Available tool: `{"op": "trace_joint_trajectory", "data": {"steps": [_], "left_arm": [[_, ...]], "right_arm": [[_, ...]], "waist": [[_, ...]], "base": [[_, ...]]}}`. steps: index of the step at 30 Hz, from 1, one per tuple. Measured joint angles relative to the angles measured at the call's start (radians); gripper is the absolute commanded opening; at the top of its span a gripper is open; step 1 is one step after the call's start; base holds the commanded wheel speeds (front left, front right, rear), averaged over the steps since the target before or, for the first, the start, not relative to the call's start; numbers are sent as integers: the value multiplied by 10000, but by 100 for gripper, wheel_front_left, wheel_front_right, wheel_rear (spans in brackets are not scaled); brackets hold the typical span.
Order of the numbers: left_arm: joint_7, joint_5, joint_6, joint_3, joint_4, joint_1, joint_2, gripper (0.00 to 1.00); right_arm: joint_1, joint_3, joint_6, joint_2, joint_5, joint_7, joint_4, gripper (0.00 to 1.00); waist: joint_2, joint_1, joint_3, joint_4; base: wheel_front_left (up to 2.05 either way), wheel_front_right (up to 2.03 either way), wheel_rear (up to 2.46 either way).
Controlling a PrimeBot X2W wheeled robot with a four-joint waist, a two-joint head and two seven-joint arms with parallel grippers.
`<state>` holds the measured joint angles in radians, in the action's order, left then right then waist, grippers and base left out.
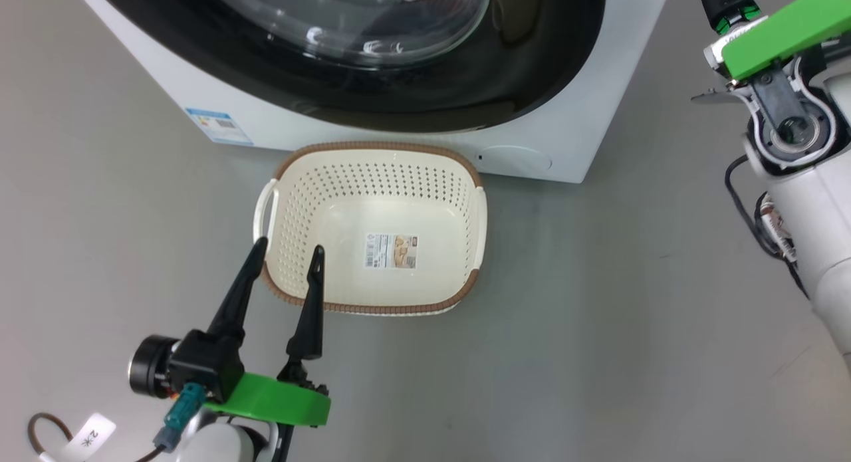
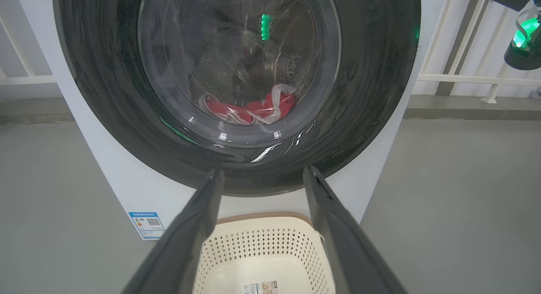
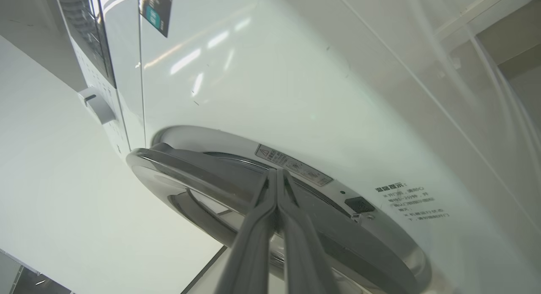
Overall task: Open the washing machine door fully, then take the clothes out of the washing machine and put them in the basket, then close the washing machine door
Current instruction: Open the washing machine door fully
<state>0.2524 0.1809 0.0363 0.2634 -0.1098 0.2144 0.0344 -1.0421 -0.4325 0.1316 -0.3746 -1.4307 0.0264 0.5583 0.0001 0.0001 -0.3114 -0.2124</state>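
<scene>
The washing machine (image 1: 565, 143) stands on the floor, and its door (image 1: 532, 63), black-rimmed with a glass bowl, lies against the front or nearly so. Red and white clothes (image 2: 253, 110) lie inside behind the glass. The cream basket (image 1: 425, 176) sits empty on the floor in front of the machine. My left gripper (image 1: 287, 251) hovers open over the basket's near left corner and points at the door (image 2: 105, 95). In the right wrist view my right gripper (image 3: 277, 172) is shut, its tips at the slot between the door's rim (image 3: 190, 175) and the white front (image 3: 296, 74).
Grey floor spreads on both sides of the machine. A white railing (image 2: 465, 78) runs behind it. My right arm's pale forearm (image 1: 808, 196) hangs at the machine's right side. A blue label (image 1: 219, 125) marks the lower left front.
</scene>
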Motion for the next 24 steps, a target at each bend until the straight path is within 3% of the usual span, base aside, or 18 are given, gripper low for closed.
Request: {"op": "trace_joint_trajectory", "data": {"steps": [11, 19, 24], "left_arm": [[2, 211, -67, 347, 127, 453, -6, 100], [2, 341, -155, 573, 270, 616, -13, 100], [2, 351, -194, 681, 347, 624, -17, 100]], "right_arm": [[-1031, 171, 0, -222, -2090, -2924, 861, 0], [-1707, 341, 0, -267, -2487, -4474, 1726, 0], [-2049, 351, -4, -290, -2497, -4830, 2119, 0]], "waist": [[0, 0, -594, -400], [0, 0, -972, -628], [0, -1, -1136, -723]], "base": [[0, 0, 0], [0, 0, 0], [0, 0, 0]]}}
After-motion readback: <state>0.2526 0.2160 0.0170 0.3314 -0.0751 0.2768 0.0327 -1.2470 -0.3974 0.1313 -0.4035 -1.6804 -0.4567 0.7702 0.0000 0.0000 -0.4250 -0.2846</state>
